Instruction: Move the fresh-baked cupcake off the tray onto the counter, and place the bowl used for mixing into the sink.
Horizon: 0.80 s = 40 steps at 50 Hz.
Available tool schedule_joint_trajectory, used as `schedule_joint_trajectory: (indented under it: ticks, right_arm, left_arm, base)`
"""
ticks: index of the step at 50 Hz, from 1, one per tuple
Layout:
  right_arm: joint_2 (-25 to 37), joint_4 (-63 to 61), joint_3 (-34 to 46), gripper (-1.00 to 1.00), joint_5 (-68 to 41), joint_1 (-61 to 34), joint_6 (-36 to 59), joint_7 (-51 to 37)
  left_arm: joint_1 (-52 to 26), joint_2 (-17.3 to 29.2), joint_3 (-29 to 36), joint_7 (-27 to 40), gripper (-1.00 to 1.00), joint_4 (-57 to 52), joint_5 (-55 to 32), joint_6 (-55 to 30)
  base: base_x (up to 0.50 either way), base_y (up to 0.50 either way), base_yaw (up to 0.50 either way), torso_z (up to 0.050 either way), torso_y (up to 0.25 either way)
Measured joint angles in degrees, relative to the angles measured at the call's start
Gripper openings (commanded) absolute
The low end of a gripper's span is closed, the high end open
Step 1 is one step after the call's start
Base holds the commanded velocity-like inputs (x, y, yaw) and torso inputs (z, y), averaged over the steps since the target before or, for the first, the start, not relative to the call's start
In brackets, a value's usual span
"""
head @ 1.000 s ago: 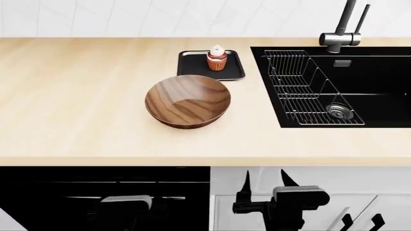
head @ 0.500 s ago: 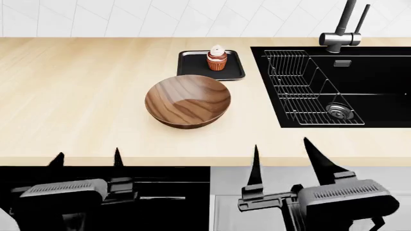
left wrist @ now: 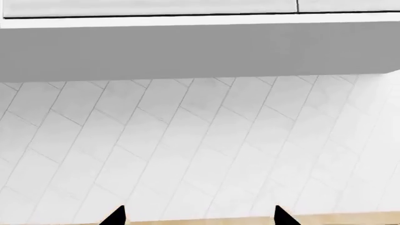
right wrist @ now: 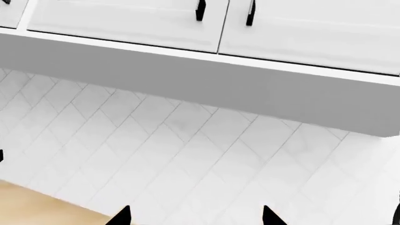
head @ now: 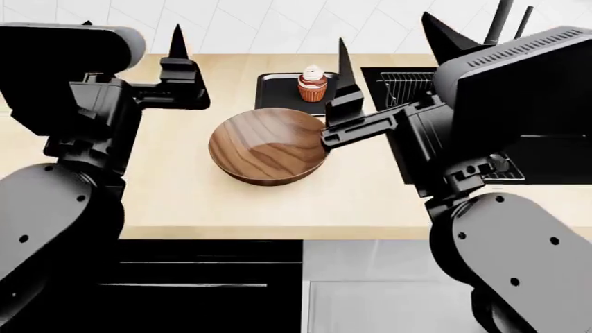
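Note:
The cupcake (head: 312, 84) stands on the black tray (head: 277, 94) at the back of the beige counter (head: 185, 187). The dark-brown wooden bowl (head: 268, 146) sits on the counter just in front of the tray. The black sink (head: 550, 166) lies to the right, mostly hidden by my right arm. My left gripper (head: 132, 31) is open and empty, raised high left of the tray. My right gripper (head: 387, 38) is open and empty, raised above the gap between bowl and sink. Both wrist views show only wall tiles between the open fingertips (left wrist: 115, 216) (right wrist: 122, 217).
The wire dish rack (head: 403, 83) and the faucet (head: 504, 17) show at the sink's far side. White upper cabinets (right wrist: 300, 28) hang over the tiled wall (left wrist: 200, 140). Lower cabinets (head: 213, 277), dark on the left and light on the right, run below the counter's front edge.
Both arms have risen from below the counter's front edge to high above the counter, and now cover much of the view. Cupcake, tray and bowl have not moved.

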State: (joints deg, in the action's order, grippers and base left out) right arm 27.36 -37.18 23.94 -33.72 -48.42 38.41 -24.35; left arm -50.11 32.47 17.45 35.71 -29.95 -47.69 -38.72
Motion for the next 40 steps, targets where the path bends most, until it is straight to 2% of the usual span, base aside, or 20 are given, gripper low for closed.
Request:
schedule_joint_trajectory:
  ticks: [21, 40]
  right_arm:
    - [-5.97, 21.47, -3.00, 1.00, -7.57, -13.59, 0.88, 5.22]
    - [-11.76, 41.13, -4.61, 1.00, -12.58, -21.37, 3.11, 10.04]
  left_arm:
    - [-13.74, -3.20, 5.87, -5.84, 1.00, 21.21, 5.75, 1.43]
    - [-17.03, -5.15, 7.96, -8.72, 1.00, 30.93, 10.01, 5.66]
  base:
    - [0.00, 0.00, 0.00, 0.000, 0.000]
    - [0.00, 0.00, 0.00, 0.000, 0.000]
